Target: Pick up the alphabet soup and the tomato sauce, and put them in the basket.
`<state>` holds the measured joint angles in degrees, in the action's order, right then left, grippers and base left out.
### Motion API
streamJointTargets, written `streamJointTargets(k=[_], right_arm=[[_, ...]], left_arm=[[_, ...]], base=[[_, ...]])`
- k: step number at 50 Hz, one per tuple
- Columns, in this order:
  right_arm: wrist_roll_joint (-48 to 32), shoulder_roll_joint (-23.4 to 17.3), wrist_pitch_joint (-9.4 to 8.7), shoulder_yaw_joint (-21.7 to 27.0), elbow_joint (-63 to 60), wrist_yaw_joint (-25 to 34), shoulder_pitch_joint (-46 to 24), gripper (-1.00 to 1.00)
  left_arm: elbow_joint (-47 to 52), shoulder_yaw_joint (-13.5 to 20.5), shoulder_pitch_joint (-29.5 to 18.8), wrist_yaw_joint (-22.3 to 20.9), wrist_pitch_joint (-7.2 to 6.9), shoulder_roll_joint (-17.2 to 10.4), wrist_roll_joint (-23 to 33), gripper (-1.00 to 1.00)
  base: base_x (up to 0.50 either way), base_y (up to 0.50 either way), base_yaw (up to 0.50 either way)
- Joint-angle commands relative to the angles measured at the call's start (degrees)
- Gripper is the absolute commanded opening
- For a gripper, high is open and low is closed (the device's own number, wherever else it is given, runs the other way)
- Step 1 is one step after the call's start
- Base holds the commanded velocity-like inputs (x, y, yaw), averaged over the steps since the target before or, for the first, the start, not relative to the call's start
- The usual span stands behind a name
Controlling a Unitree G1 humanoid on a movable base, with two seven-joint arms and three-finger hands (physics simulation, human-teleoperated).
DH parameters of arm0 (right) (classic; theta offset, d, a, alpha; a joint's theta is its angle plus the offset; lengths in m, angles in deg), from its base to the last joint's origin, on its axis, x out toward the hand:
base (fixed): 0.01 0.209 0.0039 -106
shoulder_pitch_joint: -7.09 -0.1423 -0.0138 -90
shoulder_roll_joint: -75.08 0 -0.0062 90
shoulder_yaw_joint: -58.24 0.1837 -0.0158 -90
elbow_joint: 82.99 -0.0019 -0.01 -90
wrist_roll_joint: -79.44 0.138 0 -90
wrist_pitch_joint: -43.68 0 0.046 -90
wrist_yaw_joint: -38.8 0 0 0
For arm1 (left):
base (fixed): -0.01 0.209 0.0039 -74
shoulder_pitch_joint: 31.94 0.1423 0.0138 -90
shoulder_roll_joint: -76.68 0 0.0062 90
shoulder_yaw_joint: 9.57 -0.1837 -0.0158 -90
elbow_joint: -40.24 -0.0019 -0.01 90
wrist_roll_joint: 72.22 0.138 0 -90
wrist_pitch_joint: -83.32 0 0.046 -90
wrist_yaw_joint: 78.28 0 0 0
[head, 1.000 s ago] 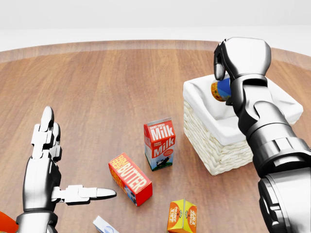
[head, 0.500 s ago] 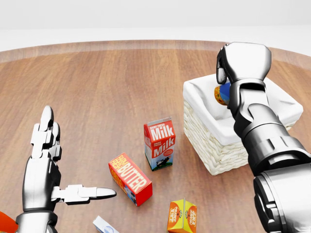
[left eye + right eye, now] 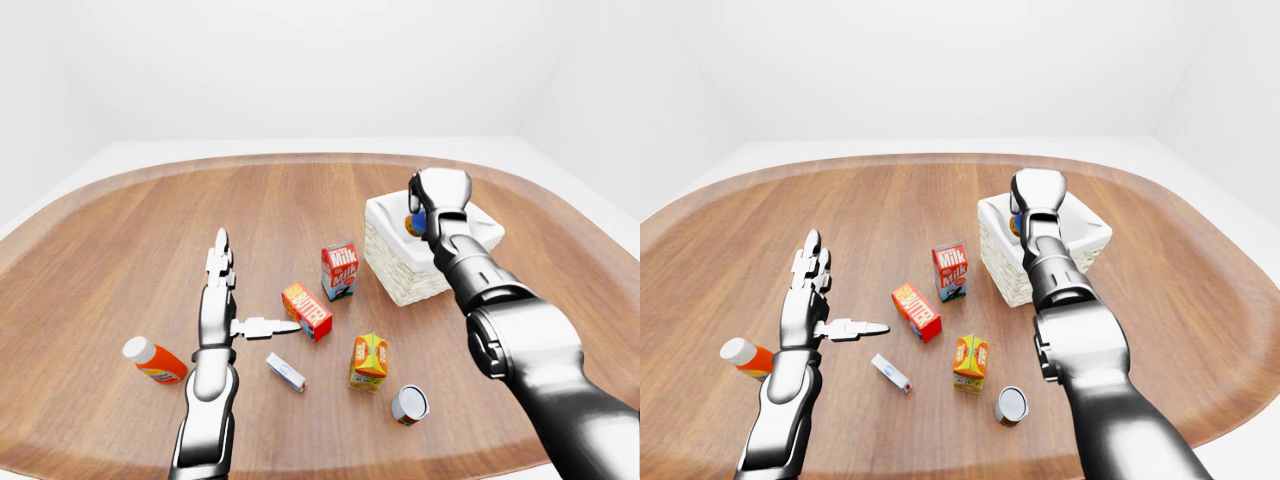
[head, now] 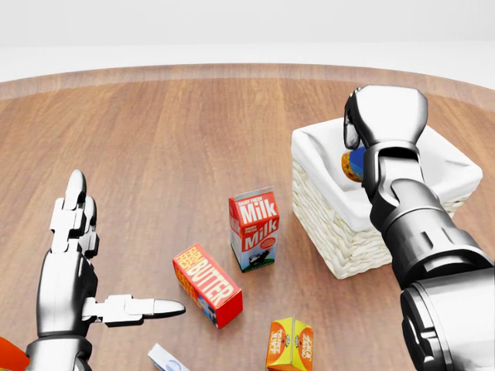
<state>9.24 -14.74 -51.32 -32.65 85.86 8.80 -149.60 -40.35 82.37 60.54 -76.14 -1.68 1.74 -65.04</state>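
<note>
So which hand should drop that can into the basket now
The right hand. It already grips the can directly over the basket, while the left hand hangs open far off at the view's left.

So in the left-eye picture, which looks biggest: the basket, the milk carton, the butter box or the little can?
Largest to smallest:
1. basket
2. milk carton
3. butter box, looking close to the milk carton, so that order is unsure
4. can

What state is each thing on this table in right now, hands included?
Right hand: shut on can, over basket.
Can: held, above the lining.
Basket: upright.
Left hand: open, holding nothing.
Milk carton: upright.
Butter box: lying flat.
Second can: upright.
Orange bottle: lying down.
</note>
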Motion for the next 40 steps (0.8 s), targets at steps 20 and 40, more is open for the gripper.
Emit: streamJointTargets(k=[20, 40], right_arm=[[-1.67, -0.18, 0.00, -0.30, -0.57, 0.00, -0.30, 0.79], [-1.46, -0.04, 0.00, -0.35, -0.62, 0.00, -0.44, 1.00]], left_arm=[[-0.08, -0.12, 0.02, -0.15, 0.00, 0.01, -0.02, 1.00], [0.68, -0.20, 0.16, -0.25, 0.00, 0.04, 0.00, 1.00]], base=[[0.00, 0.00, 0.00], [0.00, 0.00, 0.00]])
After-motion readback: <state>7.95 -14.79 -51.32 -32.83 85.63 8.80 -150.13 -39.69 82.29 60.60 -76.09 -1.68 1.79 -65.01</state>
